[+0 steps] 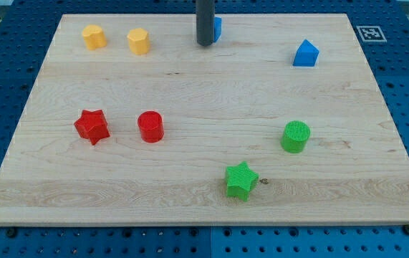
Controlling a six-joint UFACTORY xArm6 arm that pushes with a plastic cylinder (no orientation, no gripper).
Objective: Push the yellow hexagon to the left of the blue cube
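The yellow hexagon (138,41) sits near the view's top left on the wooden board (204,215). My tip (204,44) is down on the board at the top centre, about a hand's width to the right of the hexagon and apart from it. A blue block (218,29) with straight edges, probably the cube, stands right behind the rod on its right side and is mostly hidden by it. A second blue block (305,54) with a peaked top lies further to the right.
Another yellow block (94,36) of rounded outline lies left of the hexagon. A red star (92,126) and a red cylinder (150,127) sit at middle left. A green cylinder (296,136) and a green star (241,179) sit at lower right.
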